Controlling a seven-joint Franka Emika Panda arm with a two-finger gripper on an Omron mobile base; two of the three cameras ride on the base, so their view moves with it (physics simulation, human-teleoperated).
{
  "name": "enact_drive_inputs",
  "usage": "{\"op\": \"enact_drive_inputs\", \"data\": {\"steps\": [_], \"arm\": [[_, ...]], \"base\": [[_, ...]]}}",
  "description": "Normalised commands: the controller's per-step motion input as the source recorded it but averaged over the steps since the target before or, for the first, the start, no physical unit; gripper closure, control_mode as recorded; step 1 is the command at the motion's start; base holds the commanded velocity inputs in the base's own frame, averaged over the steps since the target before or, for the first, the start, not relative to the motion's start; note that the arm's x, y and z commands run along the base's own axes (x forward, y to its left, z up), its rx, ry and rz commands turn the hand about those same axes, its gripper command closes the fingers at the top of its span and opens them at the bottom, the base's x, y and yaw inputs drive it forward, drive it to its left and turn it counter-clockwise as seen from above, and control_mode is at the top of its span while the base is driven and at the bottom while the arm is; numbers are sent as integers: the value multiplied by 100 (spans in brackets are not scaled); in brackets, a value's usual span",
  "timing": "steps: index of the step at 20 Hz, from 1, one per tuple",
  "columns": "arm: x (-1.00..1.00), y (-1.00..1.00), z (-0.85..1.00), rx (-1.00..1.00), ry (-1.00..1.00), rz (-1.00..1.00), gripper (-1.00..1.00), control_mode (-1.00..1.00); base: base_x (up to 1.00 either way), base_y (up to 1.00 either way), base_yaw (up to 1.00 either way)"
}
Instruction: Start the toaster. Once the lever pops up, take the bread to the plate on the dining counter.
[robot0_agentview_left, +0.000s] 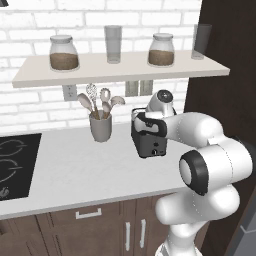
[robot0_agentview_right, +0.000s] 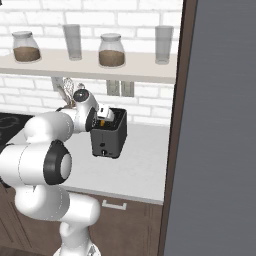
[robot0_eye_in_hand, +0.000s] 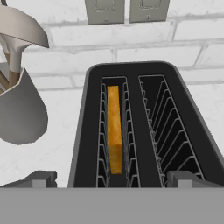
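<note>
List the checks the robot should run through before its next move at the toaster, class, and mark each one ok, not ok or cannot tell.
1. Bread sits in a slot: ok, in the left slot of the hand view.
2. Other slot free: ok.
3. Gripper open: ok, jaws spread wide.
4. Gripper over the toaster: ok, the hand looks straight down into the slots.
5. Lever position, up or down: cannot tell.
6. Utensil cup clear of the toaster: ok, it stands apart beside it.
</note>
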Motion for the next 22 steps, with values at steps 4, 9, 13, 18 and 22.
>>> {"op": "enact_drive_inputs", "data": {"steps": [4,9,13,18,22], "arm": [[0,0,0,0,0,0,-100,-100],[0,0,0,0,0,0,-100,-100],[0,0,0,0,0,0,-100,-100],[0,0,0,0,0,0,-100,-100],[0,0,0,0,0,0,-100,-100]], "base": [[0,0,0],[0,0,0],[0,0,0],[0,0,0],[0,0,0]]}}
